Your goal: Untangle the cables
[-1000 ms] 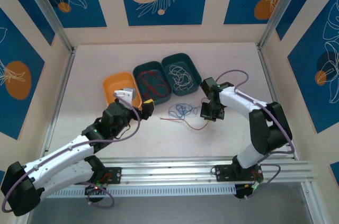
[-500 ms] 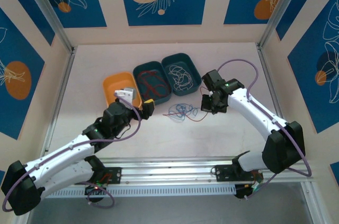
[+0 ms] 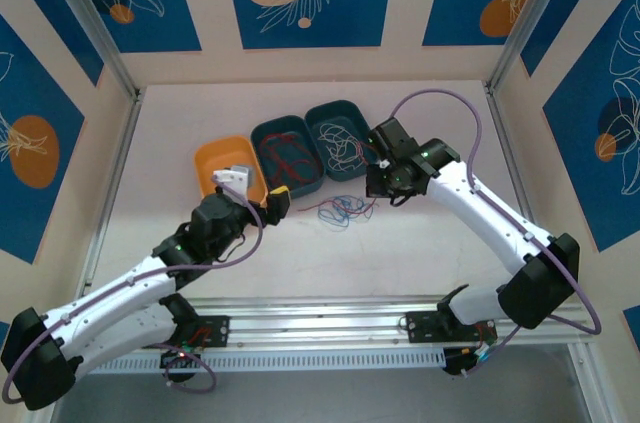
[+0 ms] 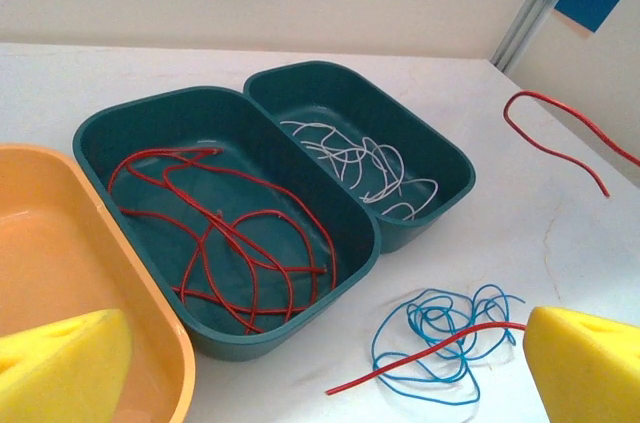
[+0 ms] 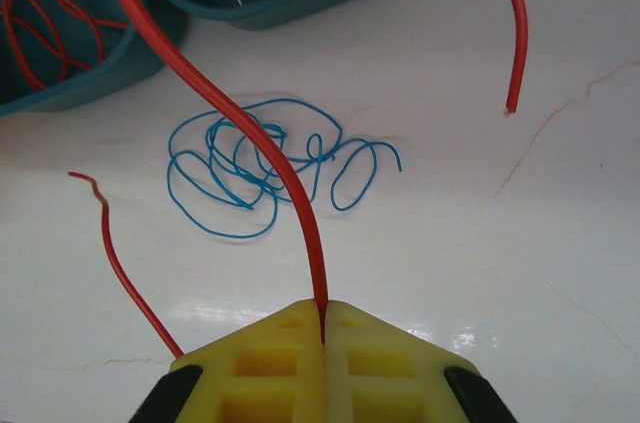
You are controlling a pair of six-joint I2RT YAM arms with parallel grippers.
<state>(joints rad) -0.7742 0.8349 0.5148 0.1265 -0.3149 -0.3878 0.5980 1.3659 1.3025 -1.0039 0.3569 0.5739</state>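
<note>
My right gripper (image 5: 323, 308) is shut on a loose red cable (image 5: 290, 183), which arches up from its yellow pads and over a tangled blue cable (image 5: 250, 168) lying on the white table. In the top view the right gripper (image 3: 383, 180) hovers just right of the blue cable (image 3: 345, 208), near the white-cable tray. One red end (image 4: 430, 353) lies across the blue cable (image 4: 440, 328); the other (image 4: 560, 123) hangs in the air. My left gripper (image 4: 320, 373) is open, with nothing between its fingers, in front of the trays.
Three trays stand in a row: an orange one (image 3: 205, 158), a teal one (image 4: 160, 95) holding red cables (image 4: 240, 243), and a teal one (image 4: 440, 148) holding white cables (image 4: 365, 163). Walls and metal posts (image 3: 515, 33) enclose the table.
My right gripper has moved back and left toward the teal trays with the red cable, dragging it over the blue tangle. The left arm has stayed still.
</note>
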